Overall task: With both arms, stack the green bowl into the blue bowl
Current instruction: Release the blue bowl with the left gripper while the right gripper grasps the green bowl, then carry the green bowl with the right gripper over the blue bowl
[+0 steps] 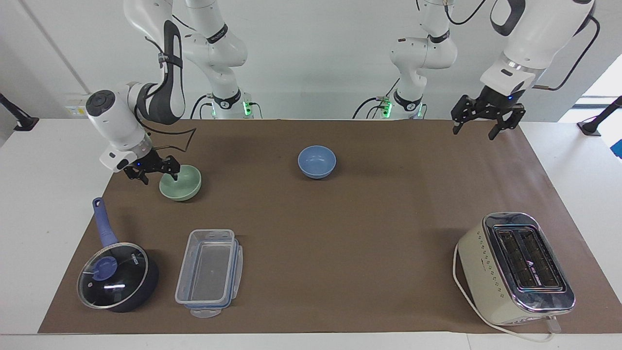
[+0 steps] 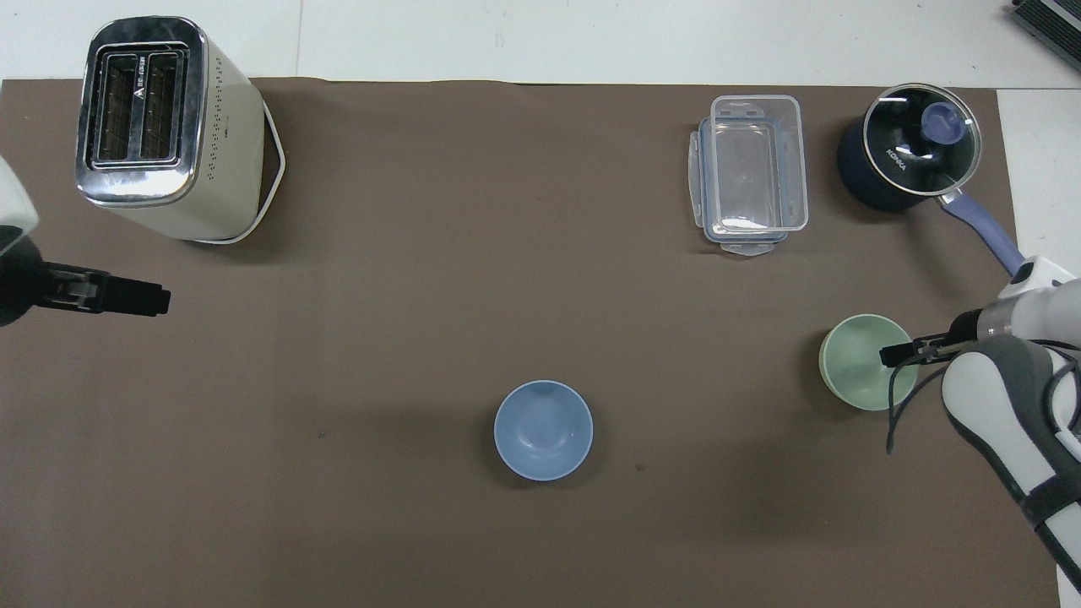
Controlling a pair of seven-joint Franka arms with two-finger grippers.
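Brown mat [image 1: 340,218]: right tool [image 1: 159,175] straddles green bowl [image 1: 184,185] rim.

A white bench [image 1: 48,160] fills the scene, most of its top covered by a plain brown mat [image 1: 340,218] that reaches almost to the edges. A bare white wall [image 1: 311,58] rises along the robots' end of the bench. At the left arm's end, a bright window [image 1: 600,90] shows at the edge. Black clamp mounts [image 1: 597,119] stand at both ends of the bench. Light is even and soft.
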